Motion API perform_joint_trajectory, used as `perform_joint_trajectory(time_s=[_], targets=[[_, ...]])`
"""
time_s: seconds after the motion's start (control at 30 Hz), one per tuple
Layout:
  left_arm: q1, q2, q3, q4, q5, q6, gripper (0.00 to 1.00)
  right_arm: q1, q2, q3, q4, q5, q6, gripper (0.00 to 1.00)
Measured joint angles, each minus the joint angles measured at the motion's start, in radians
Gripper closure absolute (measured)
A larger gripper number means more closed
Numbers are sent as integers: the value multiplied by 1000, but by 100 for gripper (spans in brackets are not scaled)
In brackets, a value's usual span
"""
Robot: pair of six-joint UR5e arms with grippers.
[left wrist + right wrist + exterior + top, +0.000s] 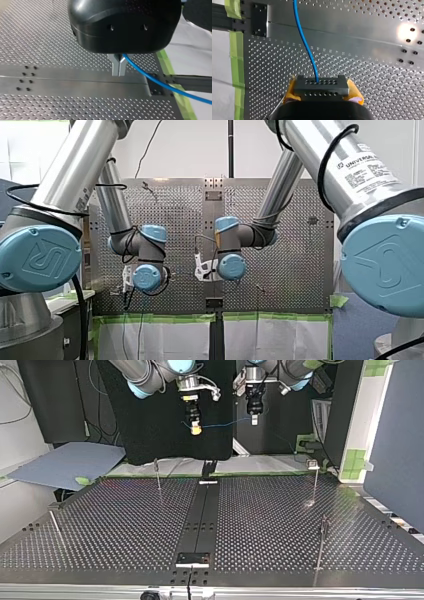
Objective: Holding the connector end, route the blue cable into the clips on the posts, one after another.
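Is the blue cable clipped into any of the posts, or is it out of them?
Out. The blue cable hangs in the air between my left gripper and my right gripper, which holds its connector, clear of the posts.

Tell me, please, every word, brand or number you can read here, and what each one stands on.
"UNIVERSAL": on the white label on my right arm; the next word is unclear.
Small print below it: too blurred to read.
Embossed logo on the blue joint cap: letters unclear.
Small numbers along the edge of the perforated plate: mostly too small to read.
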Motion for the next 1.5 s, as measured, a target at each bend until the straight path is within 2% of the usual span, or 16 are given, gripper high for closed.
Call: perform_joint_trajectory(time_s=[0.13, 0.27, 0.47, 0.73, 0.83, 1.1, 1.3, 1.5], targets=[[14, 39, 1, -33, -23, -9, 100, 3, -30, 0, 21, 24, 30, 100], [28, 87, 1, -80, -55, -14, 100, -1, -62, -9, 20, 9, 53, 100], [45, 147, 2, -140, -104, -36, 100, -10, -119, -29, 21, -44, 69, 100], [73, 217, 42, -210, -117, -37, 100, -20, -200, -56, 28, -124, 82, 100], [83, 241, 65, -234, -119, -42, 100, -23, -222, -67, 28, -144, 84, 100], [107, 315, 138, -308, -125, -50, 100, -32, -228, -91, 37, -169, 86, 100], [124, 374, 198, -367, -127, -54, 100, -37, -205, -109, 53, -182, 88, 100], [140, 424, 247, -417, -127, -55, 100, -38, -193, -149, 77, -208, 89, 100]])
